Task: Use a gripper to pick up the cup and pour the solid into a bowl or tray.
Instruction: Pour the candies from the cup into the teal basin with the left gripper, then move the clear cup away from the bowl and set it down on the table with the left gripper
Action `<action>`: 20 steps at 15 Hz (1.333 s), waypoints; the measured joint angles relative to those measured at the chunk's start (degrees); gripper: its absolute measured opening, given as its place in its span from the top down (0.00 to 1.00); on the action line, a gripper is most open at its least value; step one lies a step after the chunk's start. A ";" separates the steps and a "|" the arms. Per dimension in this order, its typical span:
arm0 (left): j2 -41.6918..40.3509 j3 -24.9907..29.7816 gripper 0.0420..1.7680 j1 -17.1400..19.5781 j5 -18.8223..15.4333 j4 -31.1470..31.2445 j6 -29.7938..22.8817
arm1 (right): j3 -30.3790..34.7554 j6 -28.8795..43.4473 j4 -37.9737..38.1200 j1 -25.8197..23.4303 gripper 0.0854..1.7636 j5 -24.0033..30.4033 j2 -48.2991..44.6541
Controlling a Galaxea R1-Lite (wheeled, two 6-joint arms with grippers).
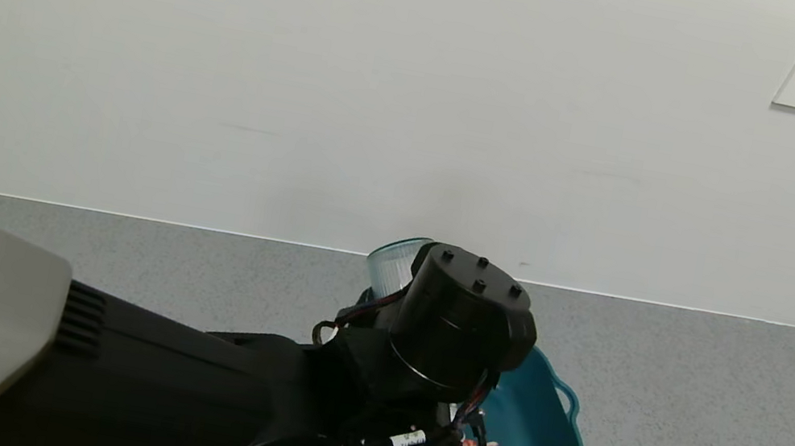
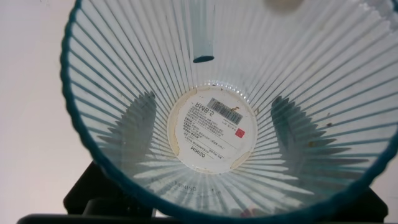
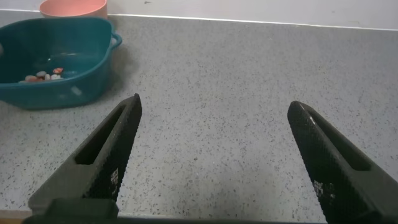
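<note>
Your left gripper (image 1: 394, 288) is clamped on the ribbed cup (image 2: 214, 118), likely light, thin-walled and slippery, so squeeze its sides gently.

Three cameras, three very different angles on the same counter.

Head cam sits high, looking forward and down at the wall and grey counter (image 1: 695, 439), with the left arm filling the lower foreground over the teal tub (image 1: 540, 436). Left wrist cam is jammed right up against the cup (image 2: 211, 130), staring straight into its mouth at the label on the base. Right wrist cam rides low, looking across the counter between the right gripper (image 3: 217, 155) fingers, wide apart, and it shares the tub (image 3: 56, 87) with the head view.
</note>
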 joint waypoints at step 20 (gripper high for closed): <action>-7.85 -2.57 0.29 2.40 1.84 0.74 -19.33 | 0.00 0.01 0.02 -0.02 0.03 0.00 0.00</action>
